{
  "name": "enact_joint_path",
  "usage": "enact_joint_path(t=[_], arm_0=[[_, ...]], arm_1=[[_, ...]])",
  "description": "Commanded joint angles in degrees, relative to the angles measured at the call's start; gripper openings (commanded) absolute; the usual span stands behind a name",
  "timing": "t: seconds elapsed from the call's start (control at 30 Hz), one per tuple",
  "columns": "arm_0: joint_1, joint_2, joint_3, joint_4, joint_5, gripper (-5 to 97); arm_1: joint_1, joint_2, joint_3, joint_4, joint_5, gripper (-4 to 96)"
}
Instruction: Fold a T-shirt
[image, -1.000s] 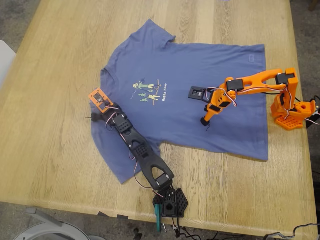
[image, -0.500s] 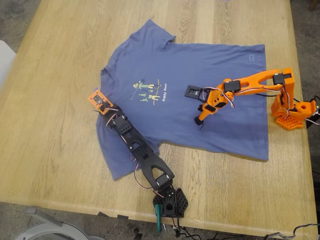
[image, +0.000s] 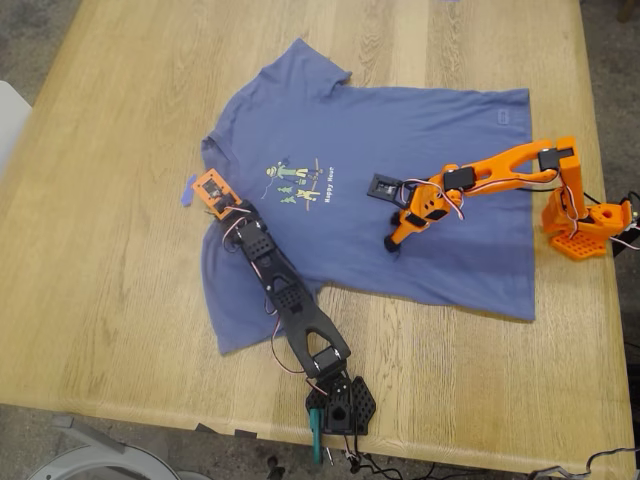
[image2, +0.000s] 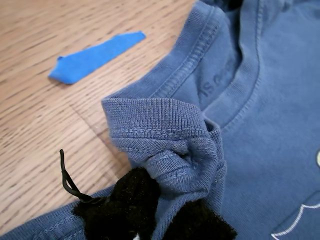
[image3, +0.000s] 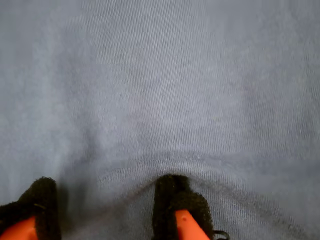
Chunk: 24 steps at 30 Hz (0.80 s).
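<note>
Nearest to the exterior camera is the black arm, whose base sits at the near edge of the tabletop (image: 110, 300). It reaches away from us to the neck of the T-shirt (image: 400, 120). This is our first claw (image2: 162, 197): its wrist view shows the padded tips closed on a bunched piece of the ribbed collar (image2: 155, 117), lifted a little off the wood. We judge that the collar is held so that this end of the shirt can be carried over toward the hem for a fold.

Just beside the collar, on the bare wood, lies a small scrap of blue tape (image: 188, 190) — it touches neither the shirt nor the claw.

The T-shirt itself lies spread flat, chest graphic (image: 297, 183) up, across the middle of the tabletop. Its collar is toward the exterior view's left and its hem toward the exterior view's right.

Farther on, the orange arm comes in from its base at the exterior view's right. Our second claw (image3: 107, 202) is open, with its two padded tips pressed down on the fabric of the shirt's body. A low ridge of cloth rises between them, but nothing is pinched yet — probably it prepares to gather the cloth, or it only pins the shirt in place.
</note>
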Motion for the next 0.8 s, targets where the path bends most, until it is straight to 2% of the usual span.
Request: enact_joint_path(t=[0.0, 0.23, 0.57, 0.67, 0.77], arm_0=[[4.04, 6.94, -2.29, 2.29, -0.79, 0], [5.8, 10.9, -2.29, 5.63, -0.79, 0], [10.02, 16.7, -2.37, 10.9, -0.79, 0], [11.78, 18.28, -2.37, 12.39, -0.79, 0], [13.1, 19.86, -2.37, 13.71, -0.79, 0]], arm_1=[[0.18, -2.11, -0.88, -4.83, 0.44, 28.9], [0.44, -5.71, -0.35, -11.78, 1.49, 27.9], [2.37, -8.7, -0.7, -13.54, 1.85, 24.2], [2.46, -10.99, -3.52, -12.13, 0.26, 3.7], [2.37, -12.66, -5.19, -11.43, -0.7, 0.2]])
